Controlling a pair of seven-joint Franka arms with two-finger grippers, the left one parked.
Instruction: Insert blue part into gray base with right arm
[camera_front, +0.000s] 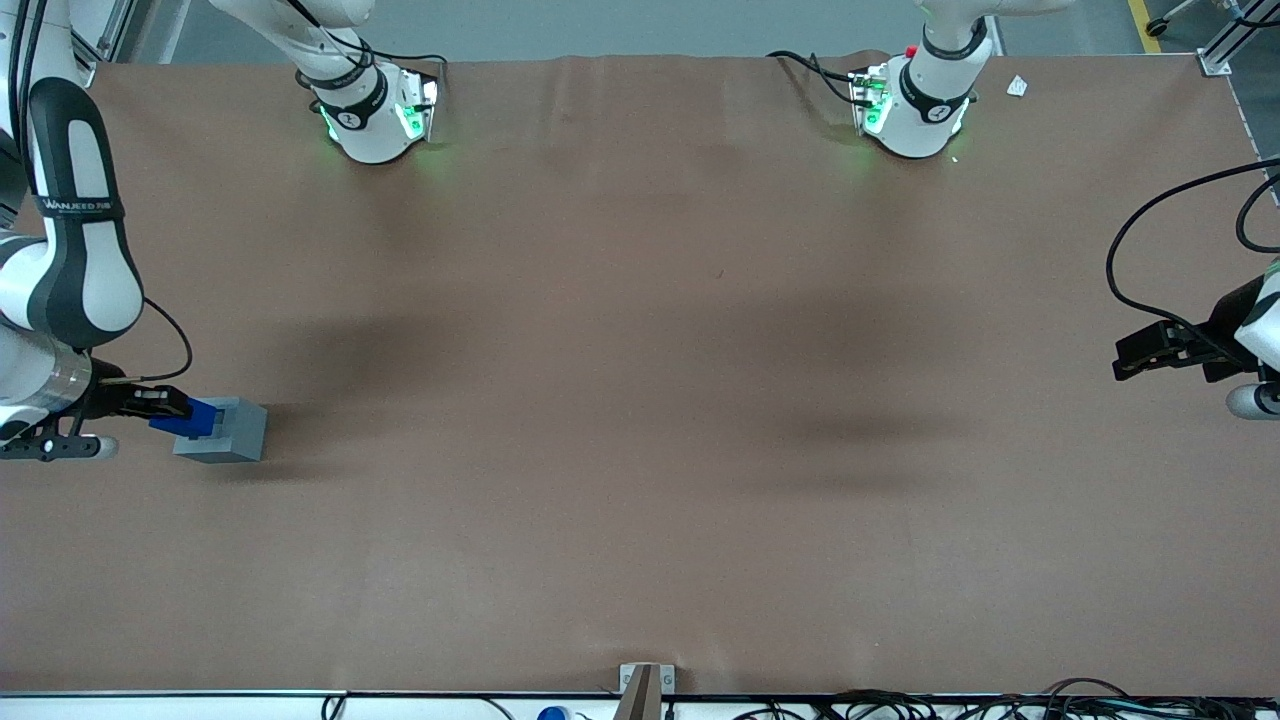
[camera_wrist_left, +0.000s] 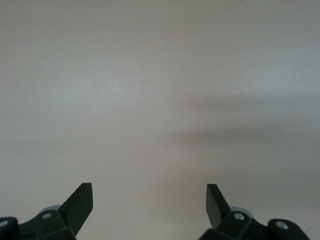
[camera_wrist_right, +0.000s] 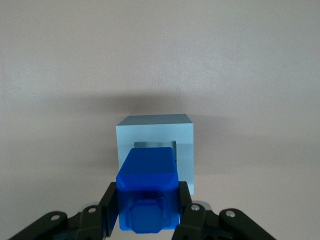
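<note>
At the working arm's end of the brown table (camera_front: 640, 450), the right arm (camera_front: 70, 250) holds its gripper (camera_front: 165, 405) over the gray base (camera_front: 225, 432), its 2 fingers (camera_wrist_right: 112, 205) pinching the blue part (camera_wrist_right: 148, 192). The part is a bright blue block with bevelled edges and a narrower stepped stud. Its leading end sits at the square recess of the light gray cube; how deep, I cannot tell.

We see the right arm (camera_front: 70, 230) bent low at its end of the table, its gripper (camera_front: 178, 408) with 2 fingers (camera_wrist_right: 107, 210) clamped on the blue part (camera_wrist_right: 148, 192).
</note>
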